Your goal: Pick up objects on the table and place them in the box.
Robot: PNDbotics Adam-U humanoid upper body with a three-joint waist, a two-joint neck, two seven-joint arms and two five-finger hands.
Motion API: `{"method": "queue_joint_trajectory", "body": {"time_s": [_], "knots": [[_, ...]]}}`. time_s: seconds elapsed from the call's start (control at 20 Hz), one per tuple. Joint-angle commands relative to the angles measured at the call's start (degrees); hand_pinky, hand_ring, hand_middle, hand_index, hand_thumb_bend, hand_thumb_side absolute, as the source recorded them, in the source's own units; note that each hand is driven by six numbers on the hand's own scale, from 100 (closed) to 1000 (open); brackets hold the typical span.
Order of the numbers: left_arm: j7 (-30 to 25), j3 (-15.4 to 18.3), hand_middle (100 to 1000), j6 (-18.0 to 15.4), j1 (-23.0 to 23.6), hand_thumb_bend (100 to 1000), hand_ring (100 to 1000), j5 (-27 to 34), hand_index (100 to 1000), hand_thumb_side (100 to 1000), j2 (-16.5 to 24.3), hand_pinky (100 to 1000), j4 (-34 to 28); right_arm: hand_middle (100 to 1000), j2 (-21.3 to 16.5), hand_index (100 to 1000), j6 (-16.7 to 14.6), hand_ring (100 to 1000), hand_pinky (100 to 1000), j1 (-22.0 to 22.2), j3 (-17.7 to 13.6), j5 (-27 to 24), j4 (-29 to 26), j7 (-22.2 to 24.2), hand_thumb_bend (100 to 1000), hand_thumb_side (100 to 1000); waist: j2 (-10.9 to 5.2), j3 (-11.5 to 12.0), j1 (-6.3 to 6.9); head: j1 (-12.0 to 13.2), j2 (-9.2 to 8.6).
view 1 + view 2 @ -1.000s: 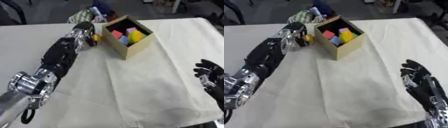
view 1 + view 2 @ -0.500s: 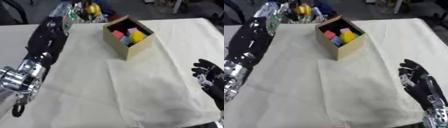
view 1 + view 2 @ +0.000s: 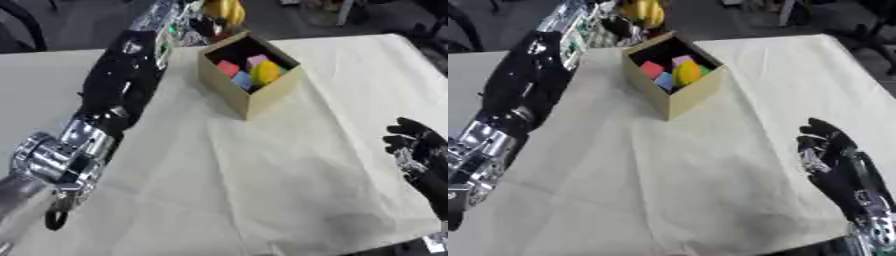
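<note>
An open cardboard box point(image 3: 252, 99) stands on the cloth-covered table at the upper middle. Inside it lie a red block point(image 3: 228, 68), a round yellow piece point(image 3: 265, 73), a blue piece point(image 3: 242, 83) and a pink one point(image 3: 256, 60). My left arm reaches up along the left side. At the top edge my left hand point(image 3: 203, 25) is curled round a yellow object point(image 3: 642, 10), held in the air just beyond the box's far corner. At the lower right my right hand point(image 3: 829, 150) rests open above the cloth, holding nothing.
A cream cloth point(image 3: 289, 165) covers the table, with its front edge near the bottom. Past the far edge lies dark floor with chair and furniture legs point(image 3: 348, 11). Small colourful items behind the left hand are too blurred to make out.
My left hand has risen from beside the box's left wall with the yellow object, then swung right to hang beyond the box's far corner. The right hand has stayed put.
</note>
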Motion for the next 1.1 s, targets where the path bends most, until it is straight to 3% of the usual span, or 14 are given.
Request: {"method": "queue_joint_trajectory", "body": {"time_s": [0.05,0.15,0.2,0.35,0.5,0.6,0.75,0.85,1.1], "knots": [[1.7,0.9,562,-0.2,-0.5,321,578,0.7,731,136,-1.2,600,2.4,774,-0.1,881,-0.1,784,779,-0.9,0.1,-0.2,-0.6,0.3,100,435,-0.65,-0.2,0.00,0.3,-0.16],[3.5,1.0,613,-0.4,-0.2,344,621,1.7,775,202,-1.6,632,3.0,774,0.0,881,-0.1,784,779,-0.9,0.2,-0.3,-0.6,0.3,100,435,-0.65,-0.2,0.01,0.3,-0.16],[4.5,0.9,673,-0.5,-0.1,408,675,2.3,831,357,-1.6,670,3.0,774,0.0,881,-0.1,784,779,-0.9,0.2,-0.3,-0.6,0.3,100,435,-0.66,-0.2,0.01,0.2,-0.16],[7.0,0.5,772,-1.3,0.2,557,761,4.0,905,595,-1.4,751,2.4,774,0.0,881,-0.1,784,780,-0.9,0.2,-0.2,-0.6,0.4,100,434,-0.73,0.0,-0.03,0.1,-0.16],[6.9,-0.2,848,-1.9,0.4,629,817,4.5,939,681,-0.5,808,1.3,774,0.0,881,-0.1,784,780,-0.9,0.1,-0.2,-0.7,0.4,100,433,-0.90,0.4,-0.08,-0.1,-0.16],[7.2,0.0,834,-1.8,0.8,589,808,5.3,925,643,0.2,794,-0.5,774,0.1,881,-0.1,784,779,-0.8,0.1,-0.1,-0.7,0.4,100,435,-1.04,0.7,-0.12,-0.4,-0.16],[9.0,0.2,776,-1.7,2.2,439,768,9.5,888,489,2.7,758,-5.8,773,-0.2,881,-0.1,784,779,-0.6,-0.2,-0.1,-0.6,0.2,100,433,-1.38,1.6,-0.07,-1.1,-0.16],[10.5,0.5,735,-1.4,4.0,373,743,15.6,854,410,5.4,735,-11.9,773,-0.3,881,-0.1,784,779,-0.4,-0.5,0.0,-0.6,0.0,100,432,-1.70,2.6,0.00,-1.6,-0.16],[13.9,3.0,692,0.8,11.6,339,716,32.4,814,350,14.5,712,-29.6,773,-0.5,881,-0.2,784,779,0.1,-1.0,0.3,-0.7,-0.5,100,433,-2.44,5.6,0.09,-2.4,-0.16]]}}
